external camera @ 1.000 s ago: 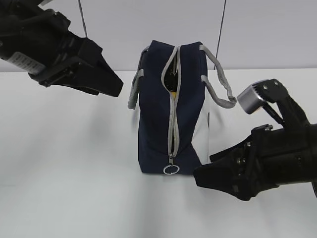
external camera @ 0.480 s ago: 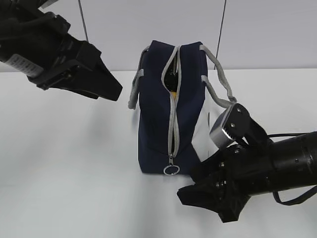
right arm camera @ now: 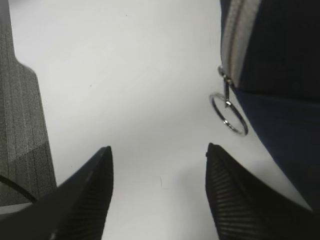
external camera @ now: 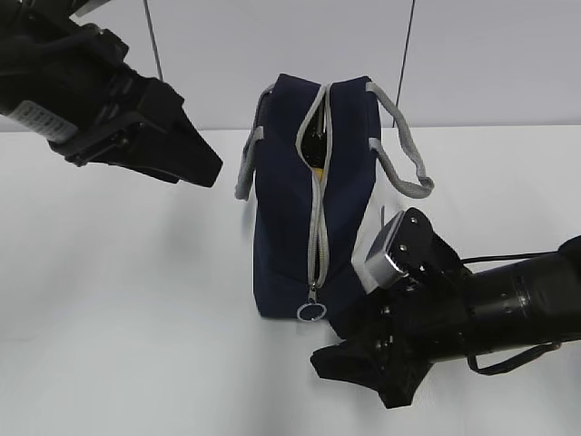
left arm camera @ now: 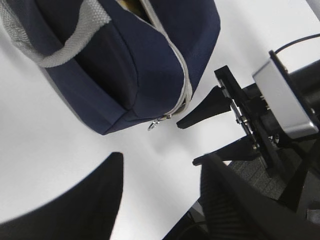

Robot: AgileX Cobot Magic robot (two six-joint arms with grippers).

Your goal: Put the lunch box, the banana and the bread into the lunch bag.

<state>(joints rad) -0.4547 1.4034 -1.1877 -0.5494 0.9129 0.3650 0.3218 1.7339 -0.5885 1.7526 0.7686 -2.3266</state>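
The navy lunch bag (external camera: pixel 286 200) stands upright mid-table, end face toward the camera. Its grey zipper (external camera: pixel 317 227) is shut in the lower part and gapes at the top, where a sliver of yellow (external camera: pixel 320 169), likely the banana, shows. The lunch box and bread are hidden. The ring pull (external camera: pixel 312 312) hangs at the bag's bottom edge. My right gripper (external camera: pixel 349 377) is low and just right of that ring, open and empty; in its wrist view (right arm camera: pixel 158 147) the zipper pull (right arm camera: pixel 227 90) lies up to the right. My left gripper (external camera: pixel 213 168) hovers open to the bag's upper left.
The bag's grey handles (external camera: pixel 404 154) droop to both sides. The white table (external camera: pixel 127 300) spreads left and in front of the bag. The left wrist view shows the right gripper (left arm camera: pixel 186 142) close to the pull (left arm camera: pixel 156 122).
My right gripper has swung left and lower, from the bag's right side to just beside the ring pull. The left gripper has barely moved.
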